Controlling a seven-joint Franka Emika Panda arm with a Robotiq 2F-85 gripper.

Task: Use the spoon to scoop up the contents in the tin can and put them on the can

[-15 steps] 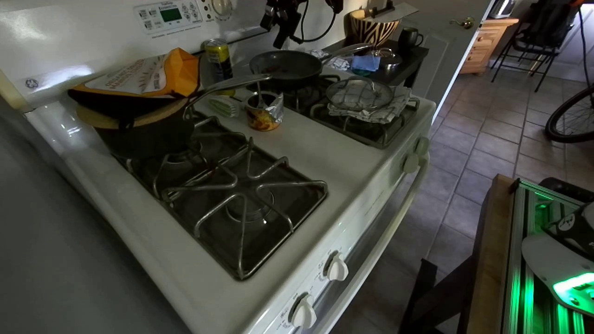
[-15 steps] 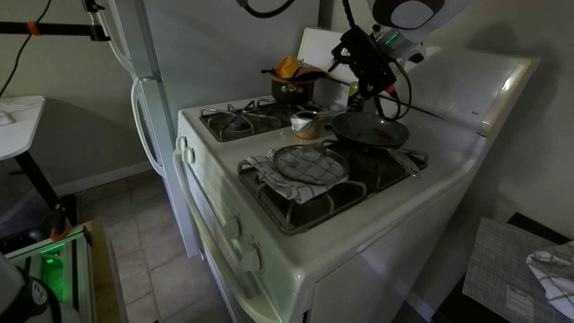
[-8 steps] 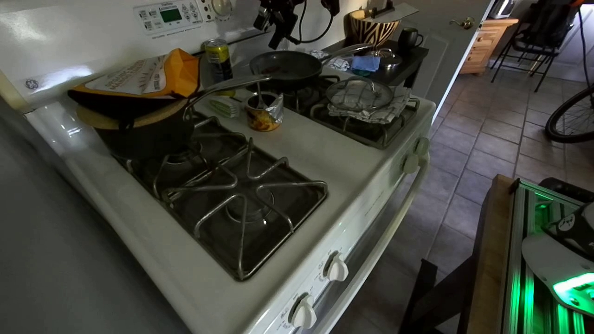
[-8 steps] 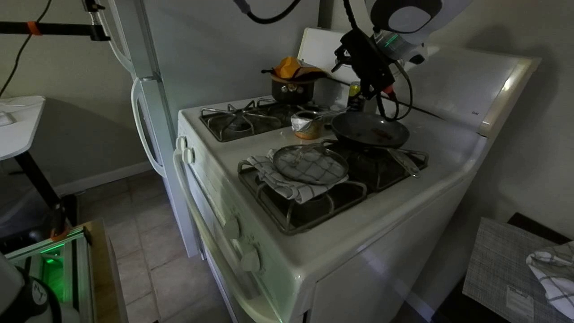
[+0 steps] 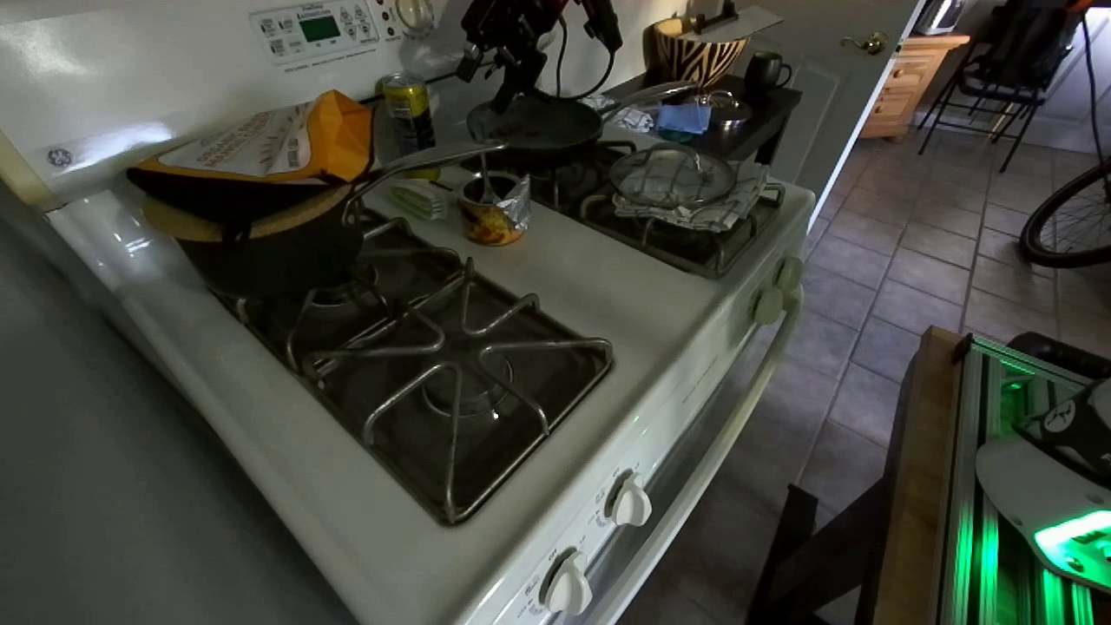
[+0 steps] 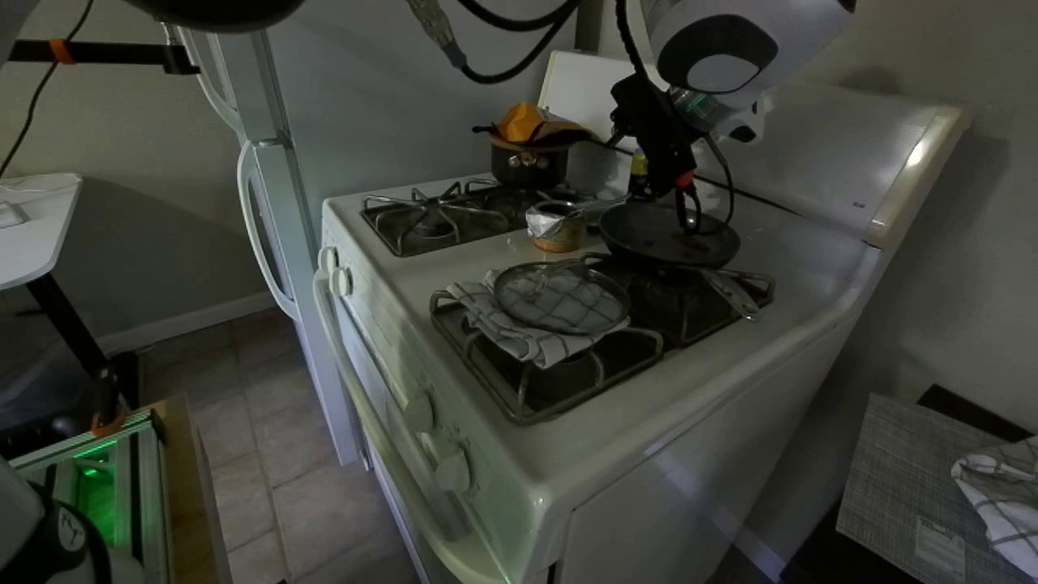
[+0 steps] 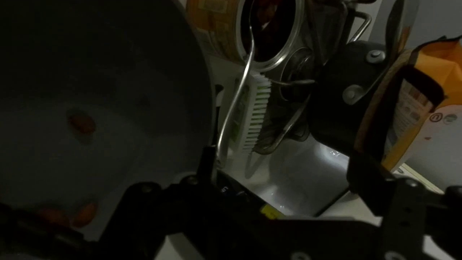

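I judged the step as reaching for the spoon, which leaned in the tin can on the stovetop; my jaws stood spread and empty, so the next move called for centring it before closing.

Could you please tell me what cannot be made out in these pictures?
Bowl of the spoon: wrist view; lost in shadow inside the tin can or beyond the top edge.
How full the tin can is: wrist view; too dark inside, top edge crops its mouth.
How many reddish pieces the frying pan holds: wrist view; left edge crops it, gripper covers part.
Small print on the orange bag: blurred in an exterior view.
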